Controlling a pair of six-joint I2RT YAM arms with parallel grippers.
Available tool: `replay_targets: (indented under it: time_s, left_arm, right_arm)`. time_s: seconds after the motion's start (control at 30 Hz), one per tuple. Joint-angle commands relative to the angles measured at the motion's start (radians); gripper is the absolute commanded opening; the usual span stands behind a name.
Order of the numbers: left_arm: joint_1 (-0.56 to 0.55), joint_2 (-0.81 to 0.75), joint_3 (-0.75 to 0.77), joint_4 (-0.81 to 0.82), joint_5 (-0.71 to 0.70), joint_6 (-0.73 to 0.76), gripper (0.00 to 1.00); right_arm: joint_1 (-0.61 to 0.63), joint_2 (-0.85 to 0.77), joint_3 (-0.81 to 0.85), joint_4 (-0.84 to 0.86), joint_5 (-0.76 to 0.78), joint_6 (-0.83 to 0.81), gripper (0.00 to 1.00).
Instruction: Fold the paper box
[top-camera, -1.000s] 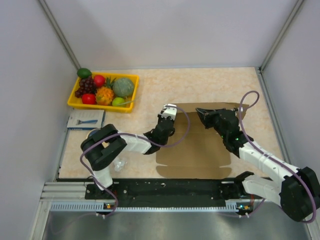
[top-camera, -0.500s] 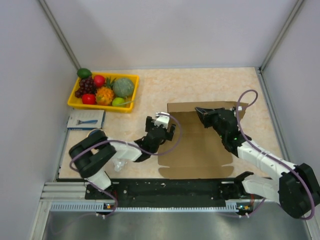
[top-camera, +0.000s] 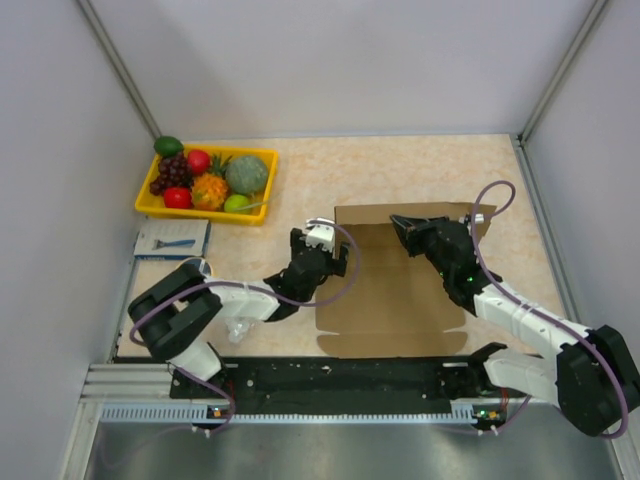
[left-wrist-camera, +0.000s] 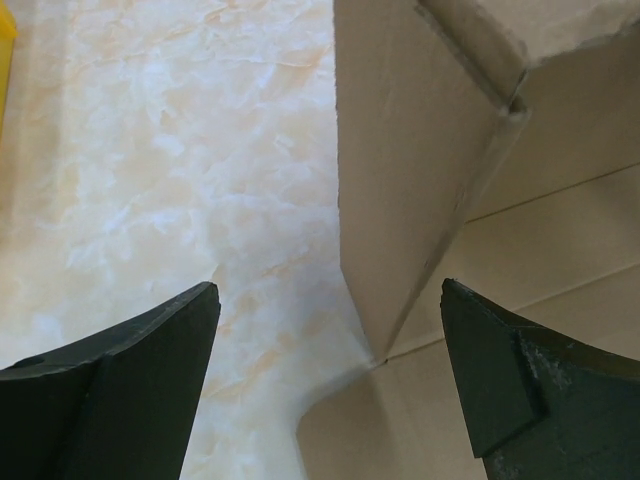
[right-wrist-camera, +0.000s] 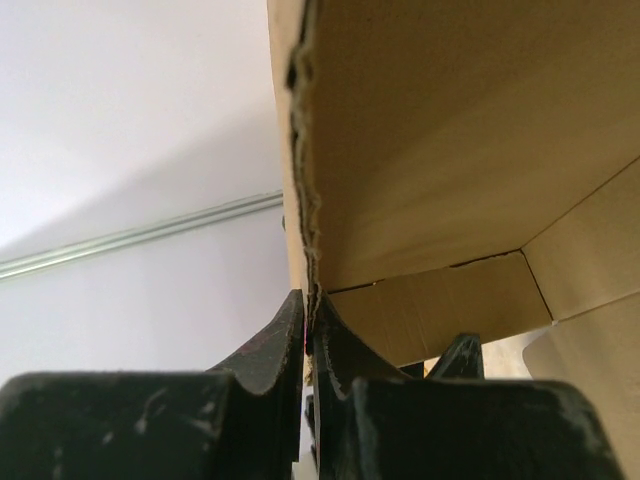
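Brown paper box (top-camera: 400, 295) is lying right of centre on the bench (top-camera: 420, 165), running near-to-far. We are pinching its raised far flap with our right hand (right-wrist-camera: 308, 312); our left hand (top-camera: 320, 243) is gaping beside its left wall.

The box (top-camera: 395, 290) is plain brown cardboard, matt and unprinted; up close its cut edge looks rough and fibrous. The bench (top-camera: 420, 165) is smooth, cream with a marble-like pattern and a faint sheen. The left gripper (left-wrist-camera: 330, 340) and right gripper (right-wrist-camera: 309, 312) are black plastic, matt and finely scuffed. The tray (top-camera: 200, 214) is glossy yellow plastic. The rail (top-camera: 300, 412) along the near edge is ribbed silvery metal. The walls (top-camera: 330, 60) are smooth, matt pale grey.
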Motion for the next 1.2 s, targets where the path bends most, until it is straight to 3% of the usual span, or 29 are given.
replay_targets:
  time_s: [0.0, 0.1, 0.23, 0.4, 0.5, 0.53, 0.57, 0.6, 0.63, 0.73, 0.8, 0.83, 0.9, 0.93, 1.03, 1.17]
  left_arm:
    - [0.007, 0.105, 0.099, 0.110, -0.047, 0.032, 0.93]
    - [0.015, 0.179, 0.152, 0.126, -0.077, 0.033, 0.87]
    - [0.041, 0.225, 0.178, 0.176, -0.139, 0.036, 0.58]
    - [0.052, 0.253, 0.206, 0.205, -0.153, 0.090, 0.41]
    - [0.058, 0.256, 0.192, 0.250, -0.136, 0.116, 0.31]
    - [0.064, 0.256, 0.188, 0.250, -0.119, 0.116, 0.26]
    - [0.067, 0.251, 0.182, 0.247, -0.117, 0.112, 0.19]
    - [0.070, 0.245, 0.178, 0.235, -0.116, 0.107, 0.00]
    - [0.076, 0.237, 0.171, 0.233, -0.116, 0.099, 0.00]
    - [0.096, 0.207, 0.123, 0.224, -0.079, 0.089, 0.00]
    - [0.107, 0.178, 0.102, 0.222, -0.076, 0.082, 0.00]
    - [0.112, 0.165, 0.076, 0.225, -0.071, 0.076, 0.00]
    - [0.121, 0.130, 0.050, 0.233, -0.059, 0.075, 0.00]
    - [0.124, 0.116, 0.031, 0.224, -0.055, 0.076, 0.00]
    - [0.122, 0.069, 0.004, 0.218, -0.061, 0.096, 0.00]
    - [0.122, 0.023, -0.013, 0.210, -0.082, 0.102, 0.00]
  right_arm:
    - [0.014, -0.003, 0.015, -0.050, 0.000, -0.009, 0.04]
    - [0.015, 0.000, 0.018, -0.049, -0.003, -0.002, 0.04]
    - [0.020, -0.007, 0.027, -0.066, -0.005, -0.006, 0.04]
    - [0.020, -0.008, 0.027, -0.075, -0.009, -0.009, 0.05]
    - [0.020, -0.003, 0.032, -0.073, -0.026, -0.035, 0.14]
    - [0.020, -0.007, 0.035, -0.084, -0.034, -0.063, 0.23]
    - [0.020, -0.012, 0.034, -0.090, -0.038, -0.086, 0.28]
    - [0.018, -0.021, 0.030, -0.096, -0.043, -0.118, 0.39]
    - [0.017, -0.043, 0.038, -0.107, -0.058, -0.219, 0.59]
    - [-0.009, -0.090, 0.127, -0.276, -0.118, -0.479, 0.81]
    - [-0.034, -0.115, 0.199, -0.416, -0.181, -0.593, 0.83]
    - [-0.042, -0.122, 0.231, -0.478, -0.237, -0.732, 0.89]
    - [-0.048, -0.136, 0.320, -0.617, -0.300, -0.900, 0.90]
    - [-0.048, -0.141, 0.351, -0.765, -0.354, -1.036, 0.90]
    - [-0.048, -0.181, 0.455, -0.983, -0.394, -1.182, 0.90]
    - [-0.052, -0.118, 0.686, -1.174, -0.276, -1.212, 0.90]
